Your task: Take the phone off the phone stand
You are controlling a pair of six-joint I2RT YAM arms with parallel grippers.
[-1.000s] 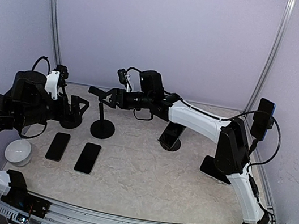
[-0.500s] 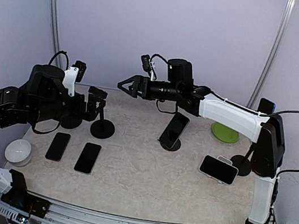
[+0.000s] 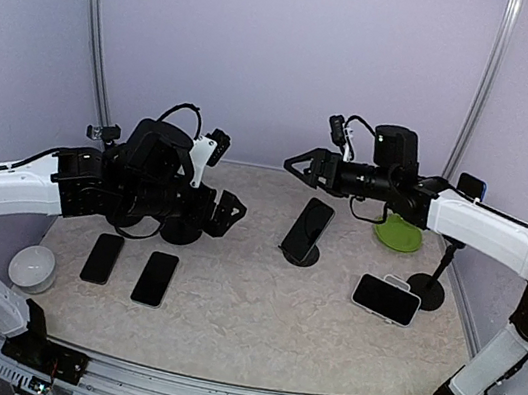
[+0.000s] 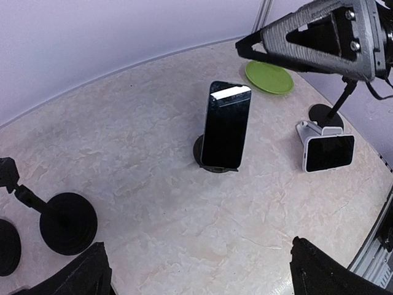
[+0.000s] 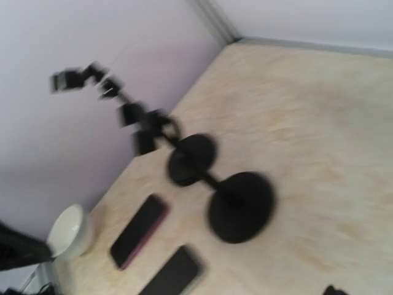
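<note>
Top external: phone (image 3: 307, 228) near right claw (image 3: 295, 165)

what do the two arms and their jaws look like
Both the left arm and right arm have white shell links with black joints and wrists. Loose black cables loop over each wrist. The jaws are black and tapering; the right pair shows triangular cut-outs.

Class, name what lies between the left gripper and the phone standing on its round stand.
Nothing: bare table separates left gripper from phone, per left wrist view.
</note>
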